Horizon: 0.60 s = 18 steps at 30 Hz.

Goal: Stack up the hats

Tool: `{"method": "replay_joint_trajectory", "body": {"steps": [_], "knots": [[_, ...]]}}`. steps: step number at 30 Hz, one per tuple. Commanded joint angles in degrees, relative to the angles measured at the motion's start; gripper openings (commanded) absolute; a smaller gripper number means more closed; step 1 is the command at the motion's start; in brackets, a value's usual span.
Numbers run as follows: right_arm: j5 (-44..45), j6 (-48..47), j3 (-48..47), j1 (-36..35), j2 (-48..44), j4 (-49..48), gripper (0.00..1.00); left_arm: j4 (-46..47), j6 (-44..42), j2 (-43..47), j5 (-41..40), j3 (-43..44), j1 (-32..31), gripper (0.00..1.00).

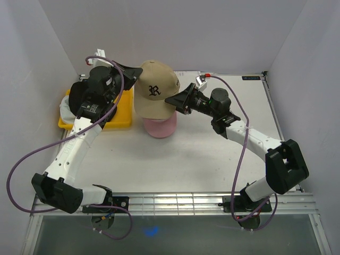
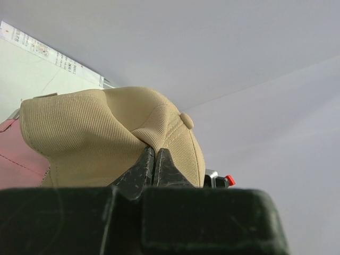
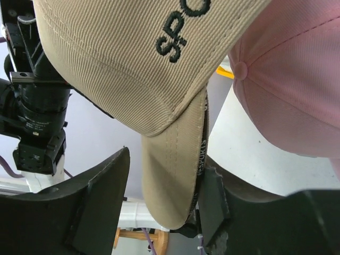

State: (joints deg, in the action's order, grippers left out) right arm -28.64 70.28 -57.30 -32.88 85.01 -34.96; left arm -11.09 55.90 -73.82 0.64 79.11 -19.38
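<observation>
Two caps are almost stacked: the tan cap (image 1: 154,87) hangs over the pink cap (image 1: 159,126) on the tabletop (image 1: 202,154). The left fingers (image 2: 142,169) pinch its crown shut, while the right fingers (image 3: 101,202) stand apart around its brim. Letting go is left, I'd say, plus what look like more caps (image 1: 74,103) in the yellow tray (image 1: 121,114).

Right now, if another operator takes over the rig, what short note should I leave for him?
Left tool: shut, pinching the tan cap at its crown.
Right tool: open, one finger on each side of the brim of the tan cap, not clamped.
Pink cap: on the table, under the tan cap.
Yellow tray: white fabric and something dark in it, perhaps more caps, partly hidden.
Done: tan cap is above the pink one; whether it rests on it, I cannot tell.
Left: seat it, release, stack the rest.
</observation>
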Motion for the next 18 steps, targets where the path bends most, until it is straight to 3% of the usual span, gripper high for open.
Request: {"method": "replay_joint_trajectory", "body": {"steps": [1, 5, 6, 9, 14, 16, 18], "knots": [[-1.24, 0.3, -1.14, 0.01, 0.5, -4.33, 0.56, 1.6, -1.58, 3.07, 0.23, -0.45, -0.4, 0.0], [-3.96, 0.38, -4.13, 0.45, 2.35, -2.84, 0.37, 0.9, -3.16, 2.72, 0.23, 1.21, -0.4, 0.0], [-5.18, 0.47, -4.66, 0.54, 2.79, -2.4, 0.27, 0.38, -3.43, 2.54, 0.23, 1.92, -0.4, 0.0], [-7.56, 1.96, -6.42, 1.15, 4.37, -2.39, 0.12, -1.91, -4.83, 1.05, 0.23, 4.98, -0.4, 0.0], [-10.55, 7.58, -6.95, 2.47, 5.86, -7.13, 0.08, -7.09, -7.29, -1.94, 0.67, 10.18, -0.4, 0.0], [-11.87, 11.01, -7.65, 2.74, 6.65, -10.12, 0.08, -8.15, -8.35, -2.55, 0.76, 12.02, -0.4, 0.09], [-13.01, 13.12, -8.96, 2.83, 7.62, -12.75, 0.08, -9.29, -9.48, -3.17, 0.85, 13.17, -0.4, 0.32]]}}
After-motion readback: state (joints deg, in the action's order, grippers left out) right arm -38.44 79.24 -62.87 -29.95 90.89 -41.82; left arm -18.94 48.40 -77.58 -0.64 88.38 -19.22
